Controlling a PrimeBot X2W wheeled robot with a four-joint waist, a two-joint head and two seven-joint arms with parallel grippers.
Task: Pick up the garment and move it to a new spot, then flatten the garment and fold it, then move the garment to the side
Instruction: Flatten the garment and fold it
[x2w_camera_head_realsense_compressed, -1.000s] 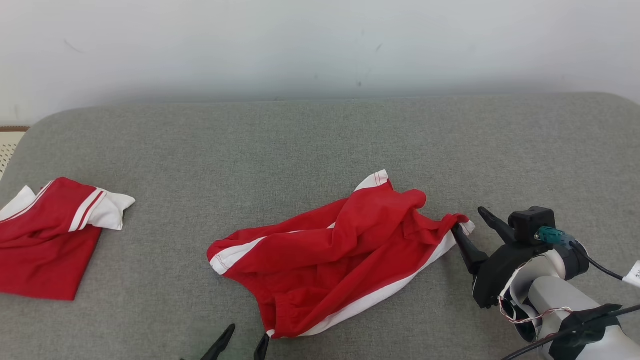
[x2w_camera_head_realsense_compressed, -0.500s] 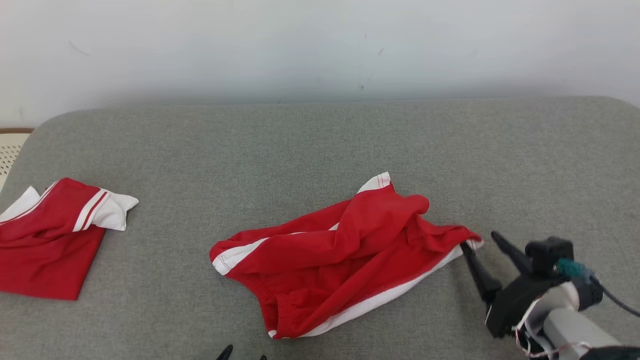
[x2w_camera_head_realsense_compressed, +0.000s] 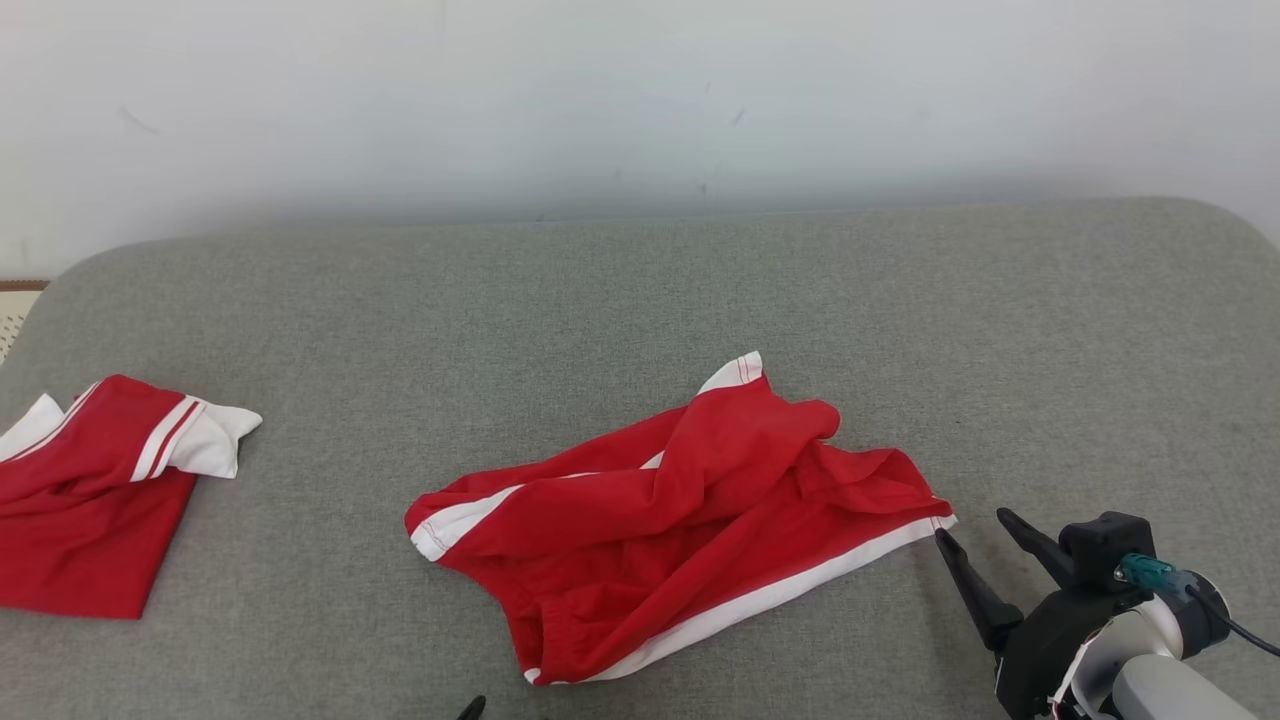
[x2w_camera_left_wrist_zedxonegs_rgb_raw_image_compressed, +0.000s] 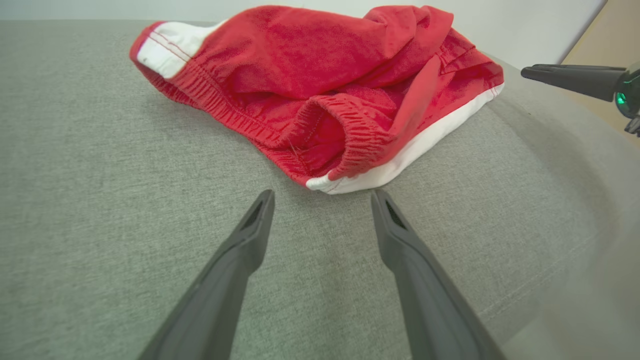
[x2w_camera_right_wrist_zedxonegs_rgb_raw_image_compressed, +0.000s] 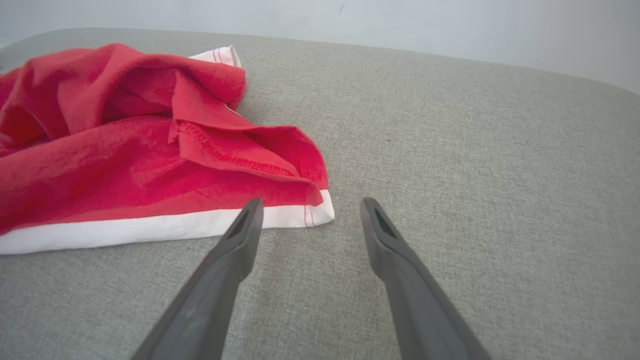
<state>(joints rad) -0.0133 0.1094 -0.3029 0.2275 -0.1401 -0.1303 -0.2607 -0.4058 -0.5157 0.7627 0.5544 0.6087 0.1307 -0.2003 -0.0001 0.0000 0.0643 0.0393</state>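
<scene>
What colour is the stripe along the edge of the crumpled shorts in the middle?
White, on the crumpled red fabric shorts; clearest in the right wrist view.

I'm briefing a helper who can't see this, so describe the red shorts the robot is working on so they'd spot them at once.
Start at the wide grey cushion. Near its middle lie crumpled red shorts with a white side stripe, their corner just ahead of the open right pincer. The other red garment lies apart at the cushion's left edge.
</scene>
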